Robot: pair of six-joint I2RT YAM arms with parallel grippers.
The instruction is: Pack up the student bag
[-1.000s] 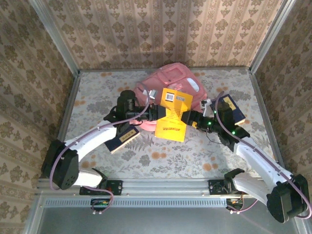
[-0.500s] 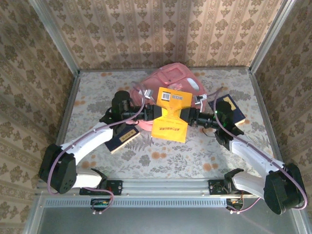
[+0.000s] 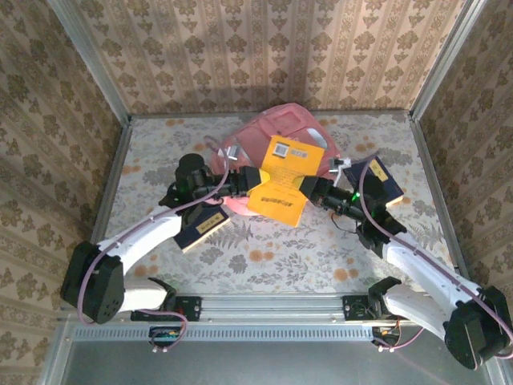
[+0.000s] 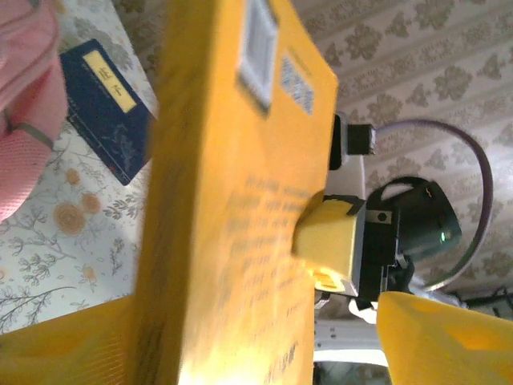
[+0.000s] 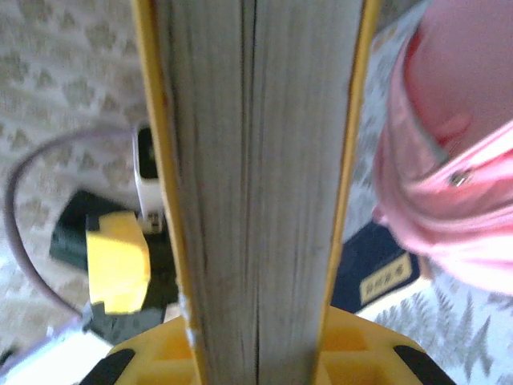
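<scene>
my right gripper (image 3: 310,189) is clamped on the yellow book (image 3: 284,180). in the right wrist view the book's pale page edge (image 5: 256,160) stands upright between my two yellow fingers (image 5: 160,353), one cover pressed against each. from the left wrist view one of those right fingers (image 4: 333,241) sits flat against the book's printed cover (image 4: 232,200).

my left gripper (image 3: 247,183) is at the book's opposite edge with its jaws spread. one finger (image 4: 64,345) lies along the book, and the other (image 4: 449,337) stands apart from it with a clear gap. whether the near finger actually touches the cover i cannot tell, as the picture is blurred there.

the book is up off the table (image 3: 160,144), tilted, with its barcode label towards the far end.

the student bag (image 3: 272,124) lies directly behind and partly under the yellow book, its pink fabric spreading out past the book's far edge and both its sides. the same pink fabric shows beside the book in the left wrist view (image 4: 24,104) and in the right wrist view (image 5: 449,144), where a zip pull hangs on it.

a blue book (image 3: 383,180) lies flat on the table to the right of the yellow book, beyond my right wrist. a second blue book (image 3: 202,227) lies to the yellow book's left and nearer my bases, partly under my left arm.
</scene>
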